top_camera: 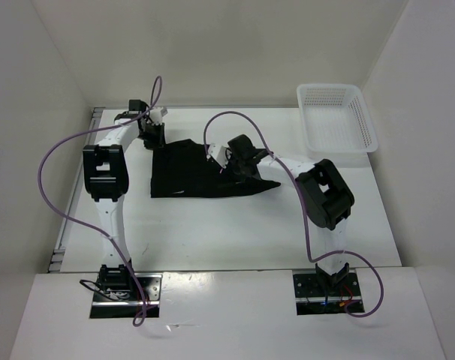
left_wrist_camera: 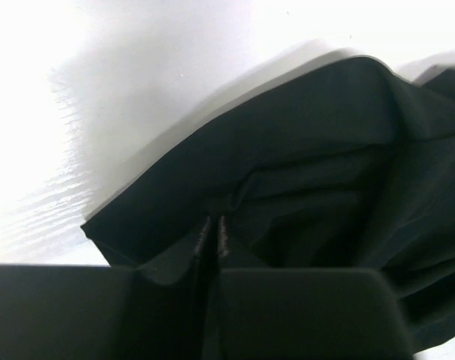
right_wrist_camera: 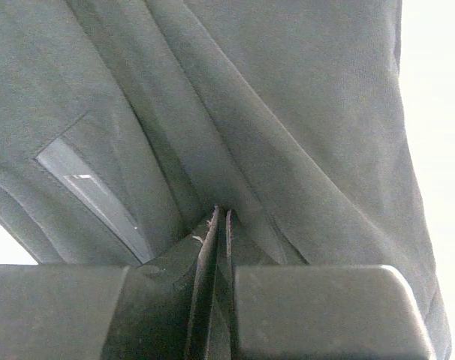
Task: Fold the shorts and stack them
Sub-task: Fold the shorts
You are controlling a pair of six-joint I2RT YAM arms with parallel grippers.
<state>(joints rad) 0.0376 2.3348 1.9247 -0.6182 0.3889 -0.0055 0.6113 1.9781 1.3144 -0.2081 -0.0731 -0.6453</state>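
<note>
Right wrist, right tool (right_wrist_camera: 221, 223) tips buried in shorts (right_wrist_camera: 302, 112) folds

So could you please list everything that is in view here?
shorts: one, black, spread on the table's middle, far left corner raised
basket: one, white mesh, far right corner of the table
table: one, white, walled on three sides
cables: two, purple, one looping along each arm
arms: two, white and black, bases at the near edge
left gripper: one, black, shut on the shorts' far left corner
right gripper: one, black, shut on the shorts' right side
</note>
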